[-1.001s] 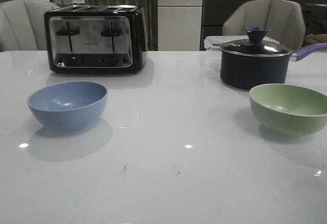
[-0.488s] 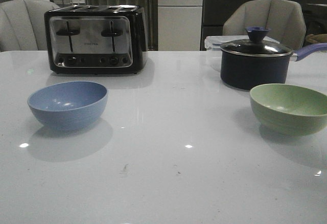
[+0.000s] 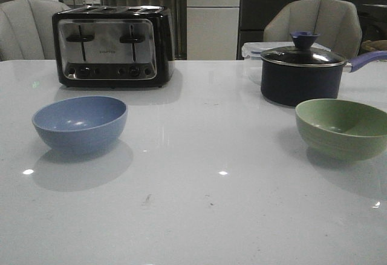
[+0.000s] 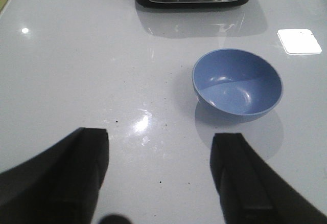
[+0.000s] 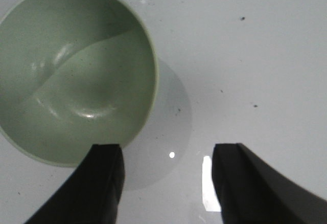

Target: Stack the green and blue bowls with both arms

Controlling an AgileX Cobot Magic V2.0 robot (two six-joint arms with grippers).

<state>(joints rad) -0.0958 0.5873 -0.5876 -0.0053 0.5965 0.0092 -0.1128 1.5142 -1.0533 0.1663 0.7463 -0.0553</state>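
Observation:
The blue bowl (image 3: 80,123) sits upright and empty on the white table at the left; the green bowl (image 3: 342,127) sits upright and empty at the right edge. In the left wrist view the blue bowl (image 4: 237,84) lies ahead of my left gripper (image 4: 159,144), which is open over bare table with nothing between its fingers. In the right wrist view the green bowl (image 5: 71,70) lies just beyond one finger of my right gripper (image 5: 168,155), which is open and empty. Neither arm shows in the front view.
A black and chrome toaster (image 3: 112,46) stands at the back left. A dark navy lidded saucepan (image 3: 301,71) stands behind the green bowl, its handle pointing right. Chairs stand beyond the table's far edge.

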